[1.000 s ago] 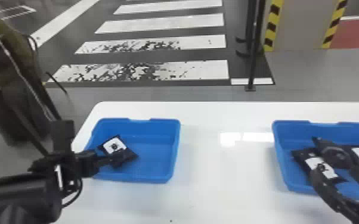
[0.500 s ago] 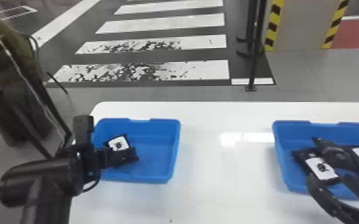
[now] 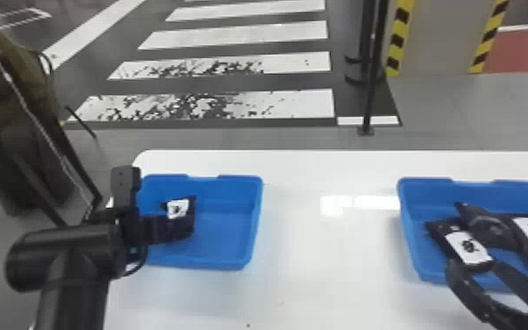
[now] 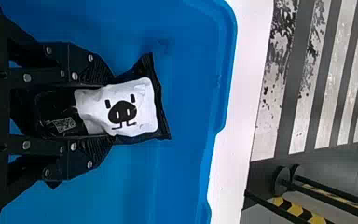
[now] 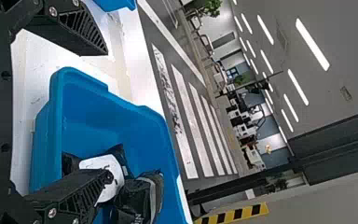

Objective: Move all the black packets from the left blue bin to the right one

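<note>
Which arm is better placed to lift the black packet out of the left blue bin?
Probably left: the left gripper has the black packet between its fingers in the left blue bin, while the right gripper is open at the right bin.

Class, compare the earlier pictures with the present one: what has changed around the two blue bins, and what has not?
The left pincer moved right and slightly forward, and the black packet between its fingers turned and shifted slightly the same way. When it was gripped is unclear. The right pincer shifted a little left. Both blue bins and the right bin's packets stayed put.
</note>
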Available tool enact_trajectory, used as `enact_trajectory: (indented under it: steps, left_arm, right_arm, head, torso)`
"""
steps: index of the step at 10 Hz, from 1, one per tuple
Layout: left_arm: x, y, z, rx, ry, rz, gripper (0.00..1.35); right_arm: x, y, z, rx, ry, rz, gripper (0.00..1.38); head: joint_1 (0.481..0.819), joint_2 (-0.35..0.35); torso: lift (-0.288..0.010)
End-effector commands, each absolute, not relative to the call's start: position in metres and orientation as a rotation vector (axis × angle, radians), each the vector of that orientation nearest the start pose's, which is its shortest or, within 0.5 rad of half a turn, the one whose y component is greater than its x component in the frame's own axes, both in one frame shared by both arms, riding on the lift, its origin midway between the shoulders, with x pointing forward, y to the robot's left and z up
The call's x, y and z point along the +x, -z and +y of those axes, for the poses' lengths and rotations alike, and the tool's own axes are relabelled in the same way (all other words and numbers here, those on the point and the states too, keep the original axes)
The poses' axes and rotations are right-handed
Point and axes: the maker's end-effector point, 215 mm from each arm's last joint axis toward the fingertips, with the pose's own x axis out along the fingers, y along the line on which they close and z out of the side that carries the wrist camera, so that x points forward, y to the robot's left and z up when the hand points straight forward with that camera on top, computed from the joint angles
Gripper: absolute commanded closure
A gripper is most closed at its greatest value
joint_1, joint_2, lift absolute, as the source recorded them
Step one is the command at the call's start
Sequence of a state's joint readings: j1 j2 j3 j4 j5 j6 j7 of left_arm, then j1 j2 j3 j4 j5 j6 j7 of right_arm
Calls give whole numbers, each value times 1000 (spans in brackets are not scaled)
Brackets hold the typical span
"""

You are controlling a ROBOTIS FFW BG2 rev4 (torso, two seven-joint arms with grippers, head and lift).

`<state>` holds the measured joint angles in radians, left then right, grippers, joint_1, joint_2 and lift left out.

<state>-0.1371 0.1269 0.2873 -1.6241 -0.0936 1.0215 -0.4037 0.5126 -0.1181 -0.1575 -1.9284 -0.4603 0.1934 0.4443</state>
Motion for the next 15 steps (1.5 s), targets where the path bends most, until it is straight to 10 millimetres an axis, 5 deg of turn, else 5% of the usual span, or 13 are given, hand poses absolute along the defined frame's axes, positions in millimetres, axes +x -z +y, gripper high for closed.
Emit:
enact_trajectory:
  steps: [1,3,6,10,15]
  left_arm:
    - [535,478,366,-109,37,752,1205]
    - [529,425,330,-80,132,623,1205]
    - [510,363,218,-107,403,469,1204]
    - [475,340,75,-164,725,438,1205]
    - [423,325,-29,-227,983,446,1205]
  right_arm:
    - [412,417,-227,367,-342,240,133]
    - [414,408,-225,369,-354,223,139]
    - [415,377,-185,421,-465,208,139]
    - [426,344,-141,479,-582,176,139]
    - [451,324,-127,519,-620,141,144]
  head:
    - [695,168]
    - [695,155]
    - [695,98]
    - [695,-21]
    - [695,-161]
  torso:
    - [-140]
    - [-140]
    - [-140]
    - [-140]
    - [-140]
